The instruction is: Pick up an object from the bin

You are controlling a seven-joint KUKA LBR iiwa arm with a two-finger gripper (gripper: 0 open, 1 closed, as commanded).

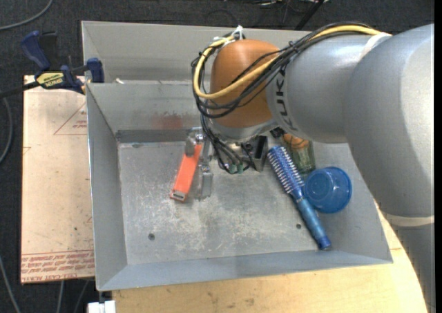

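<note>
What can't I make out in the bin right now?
All in the camera view:
- Claw beside the orange bar: its orange cover and cables hide whether it grips the bar.
- Green thing behind the brush: mostly under the arm, kind unclear.
- Brush: its far tip is under the arm.
- Bin: the arm covers the far right corner.

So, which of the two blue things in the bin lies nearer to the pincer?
The long blue hairbrush: its bristled head is the end closest to the pincer, while the round blue cup sits beyond the brush, further right.
</note>
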